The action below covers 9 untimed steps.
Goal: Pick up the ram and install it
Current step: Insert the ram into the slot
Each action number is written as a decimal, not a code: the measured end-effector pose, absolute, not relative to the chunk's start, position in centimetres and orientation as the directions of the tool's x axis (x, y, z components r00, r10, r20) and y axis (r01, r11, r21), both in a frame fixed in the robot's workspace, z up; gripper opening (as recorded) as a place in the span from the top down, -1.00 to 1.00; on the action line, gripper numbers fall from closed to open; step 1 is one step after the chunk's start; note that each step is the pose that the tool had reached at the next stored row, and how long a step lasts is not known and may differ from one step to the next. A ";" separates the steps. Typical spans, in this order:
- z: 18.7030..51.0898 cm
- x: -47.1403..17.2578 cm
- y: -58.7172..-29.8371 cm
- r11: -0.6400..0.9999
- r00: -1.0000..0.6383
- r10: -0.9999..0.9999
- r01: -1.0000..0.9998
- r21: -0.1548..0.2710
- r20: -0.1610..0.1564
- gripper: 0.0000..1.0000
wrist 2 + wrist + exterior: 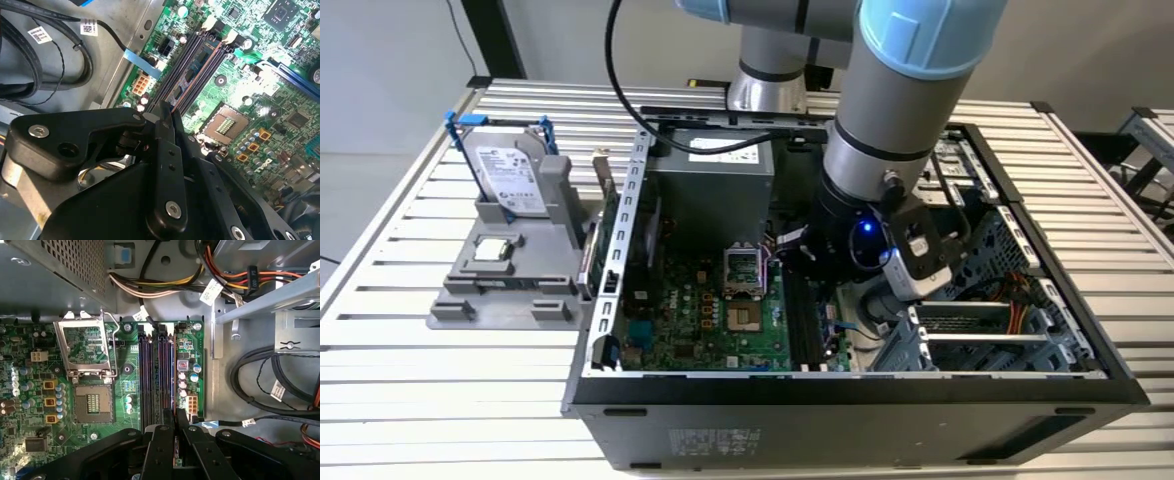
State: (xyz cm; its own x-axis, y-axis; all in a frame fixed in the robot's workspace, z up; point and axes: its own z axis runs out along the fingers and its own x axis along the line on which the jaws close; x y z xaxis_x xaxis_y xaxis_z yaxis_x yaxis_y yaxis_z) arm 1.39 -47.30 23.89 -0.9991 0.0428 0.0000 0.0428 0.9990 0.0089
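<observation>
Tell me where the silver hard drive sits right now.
In the exterior view, the hard drive stands upright in the gray holder on the slatted table, to the exterior view's left of the open computer case.

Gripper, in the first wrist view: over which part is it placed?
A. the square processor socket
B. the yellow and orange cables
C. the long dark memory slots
C: in the first wrist view the gripper sits over one end of the memory slots, while the processor socket lies apart, to one side.
</observation>
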 end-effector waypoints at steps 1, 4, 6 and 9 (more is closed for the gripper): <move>23.9 1.4 -47.3 0.999 -0.999 0.043 0.043 0.009 0.000 1.00; 23.7 1.5 -47.3 0.999 -0.999 0.042 0.042 0.009 0.000 1.00; 23.5 1.6 -47.3 0.999 -0.999 0.043 0.043 0.009 0.000 1.00; 23.2 1.6 -47.3 0.999 -0.999 0.043 0.043 0.009 0.000 1.00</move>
